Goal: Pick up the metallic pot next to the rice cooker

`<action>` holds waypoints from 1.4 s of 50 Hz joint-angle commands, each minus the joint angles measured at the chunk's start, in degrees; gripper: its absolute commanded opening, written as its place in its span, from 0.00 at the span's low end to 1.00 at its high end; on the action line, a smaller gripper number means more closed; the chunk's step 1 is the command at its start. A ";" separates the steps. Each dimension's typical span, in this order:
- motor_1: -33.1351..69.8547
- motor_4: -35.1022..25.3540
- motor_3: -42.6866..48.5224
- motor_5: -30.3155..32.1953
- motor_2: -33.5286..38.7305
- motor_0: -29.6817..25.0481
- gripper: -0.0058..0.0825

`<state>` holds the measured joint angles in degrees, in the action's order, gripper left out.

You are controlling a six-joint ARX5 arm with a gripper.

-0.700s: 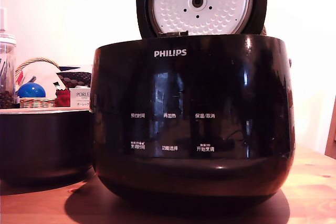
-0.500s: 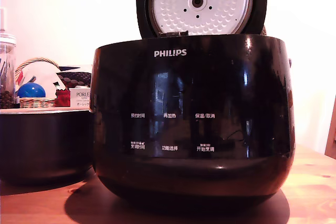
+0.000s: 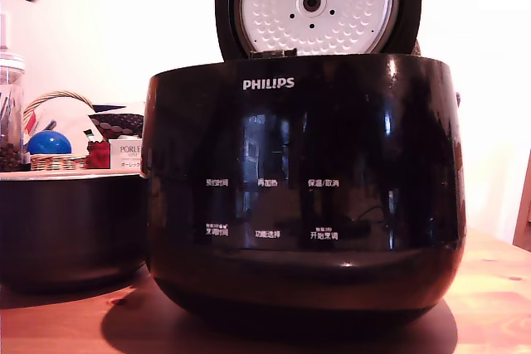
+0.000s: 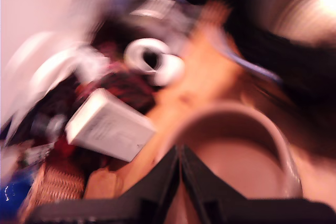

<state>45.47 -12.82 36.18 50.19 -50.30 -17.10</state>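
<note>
The wooden counter [image 3: 489, 288] carries the glossy black rice cooker [image 3: 303, 188], lid up. The metallic pot [image 3: 70, 230] stands on it just beside the cooker, directly below the hand [image 4: 180, 153]. Farther from the hand sits a wicker basket [image 3: 56, 161].

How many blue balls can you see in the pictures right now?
1. The blue ball sits in the wicker basket at the exterior view's left, behind the metallic pot. The rice cooker could hide others.
</note>
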 commanded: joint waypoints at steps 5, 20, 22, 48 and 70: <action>2.19 -0.44 10.64 9.77 -3.63 0.11 0.04; 9.90 0.59 20.96 19.82 -4.46 0.07 0.21; 10.99 0.98 20.94 21.38 -4.46 0.07 0.28; 25.57 7.02 15.56 28.30 -4.46 0.07 0.54; 33.88 7.28 12.79 30.77 -4.46 -0.85 0.53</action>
<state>78.02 -5.43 49.08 79.99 -55.48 -17.39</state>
